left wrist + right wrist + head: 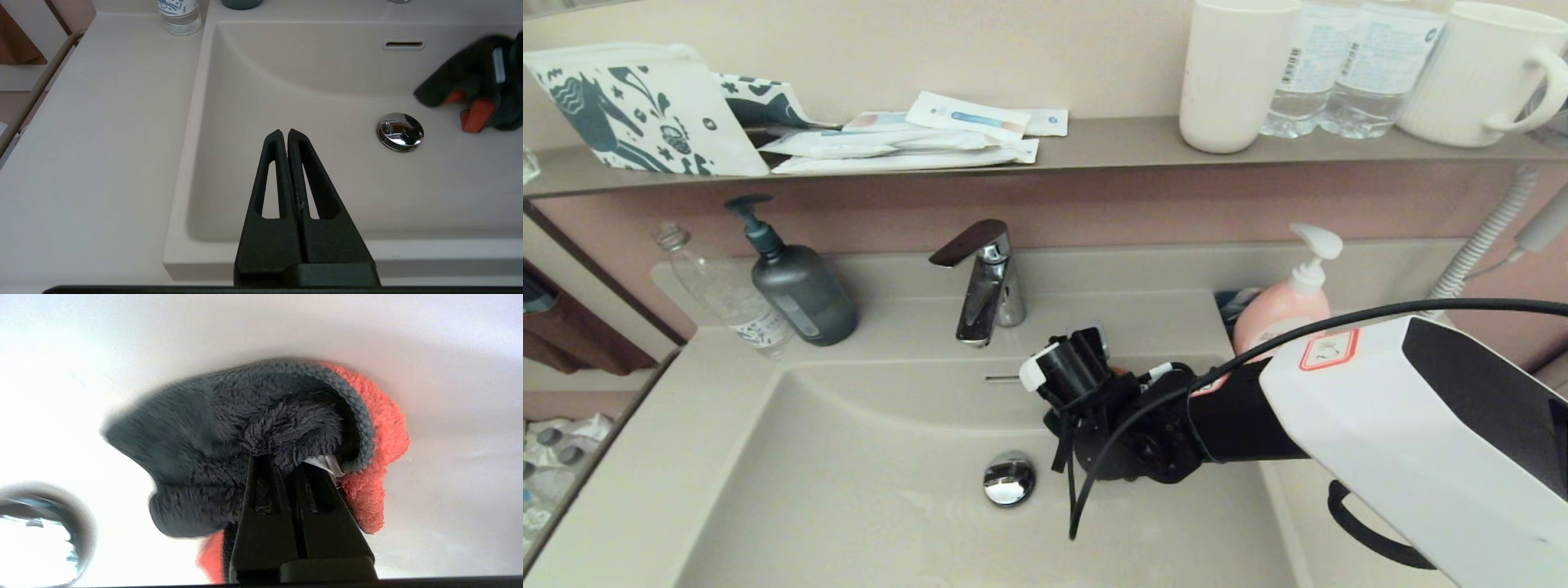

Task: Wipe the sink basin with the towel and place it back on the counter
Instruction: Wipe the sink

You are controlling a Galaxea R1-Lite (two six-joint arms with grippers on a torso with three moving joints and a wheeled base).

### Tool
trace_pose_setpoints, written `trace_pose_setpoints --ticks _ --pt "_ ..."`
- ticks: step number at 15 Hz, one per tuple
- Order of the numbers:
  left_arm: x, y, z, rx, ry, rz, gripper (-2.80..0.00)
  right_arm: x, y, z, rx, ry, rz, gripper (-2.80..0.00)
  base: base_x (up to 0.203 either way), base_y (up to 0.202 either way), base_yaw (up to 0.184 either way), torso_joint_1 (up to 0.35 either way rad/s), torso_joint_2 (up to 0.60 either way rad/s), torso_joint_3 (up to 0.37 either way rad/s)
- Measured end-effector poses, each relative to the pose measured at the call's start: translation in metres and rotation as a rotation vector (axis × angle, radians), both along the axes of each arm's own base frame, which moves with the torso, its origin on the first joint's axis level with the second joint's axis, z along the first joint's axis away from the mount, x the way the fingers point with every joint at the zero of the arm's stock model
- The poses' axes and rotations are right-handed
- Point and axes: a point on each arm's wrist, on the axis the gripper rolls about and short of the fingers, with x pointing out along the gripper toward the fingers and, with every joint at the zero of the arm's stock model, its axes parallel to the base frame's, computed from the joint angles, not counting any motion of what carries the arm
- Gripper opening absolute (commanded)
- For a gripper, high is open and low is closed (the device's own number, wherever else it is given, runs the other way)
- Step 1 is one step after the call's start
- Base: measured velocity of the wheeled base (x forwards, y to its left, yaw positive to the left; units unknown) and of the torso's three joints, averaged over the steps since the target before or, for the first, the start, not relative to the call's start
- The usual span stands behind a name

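The beige sink basin [866,490] fills the middle of the head view, with its chrome drain plug [1009,478] and overflow slot [1003,378]. My right arm [1380,425] reaches into the basin just right of the plug, and its wrist hides the fingers and the towel there. In the right wrist view my right gripper [282,459] is shut on the charcoal towel [229,416], whose orange side shows, over the basin floor. The left wrist view shows the towel [470,94] beyond the plug [400,131]. My left gripper [284,131] hangs shut and empty over the basin's front left. The counter [686,425] surrounds the basin.
A chrome faucet [984,282] stands behind the basin. A grey pump bottle [800,290] and a clear bottle [727,294] stand back left, a pink soap bottle [1286,306] back right. The wall shelf [1111,143] holds packets, cups and water bottles. A hose [1478,245] hangs at right.
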Motion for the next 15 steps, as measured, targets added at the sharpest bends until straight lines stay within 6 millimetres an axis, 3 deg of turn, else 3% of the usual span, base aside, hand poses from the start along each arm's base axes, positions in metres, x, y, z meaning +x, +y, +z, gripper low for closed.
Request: trace_pose_setpoints --ticks 4,10,15 --pt "0.0 0.0 0.0 0.0 0.0 0.0 -2.8 -0.017 0.026 0.01 0.09 -0.077 0.064 -2.8 0.0 0.0 0.0 0.0 0.0 0.0" --pt "0.0 0.0 0.0 0.0 0.0 0.0 -2.8 -0.05 0.081 -0.005 0.146 -0.109 0.189 -2.8 0.0 0.0 0.0 0.0 0.0 0.0" --pt "0.0 0.0 0.0 0.0 0.0 0.0 -2.8 -0.06 0.103 -0.006 0.177 -0.13 0.235 -2.8 0.0 0.0 0.0 0.0 0.0 0.0"
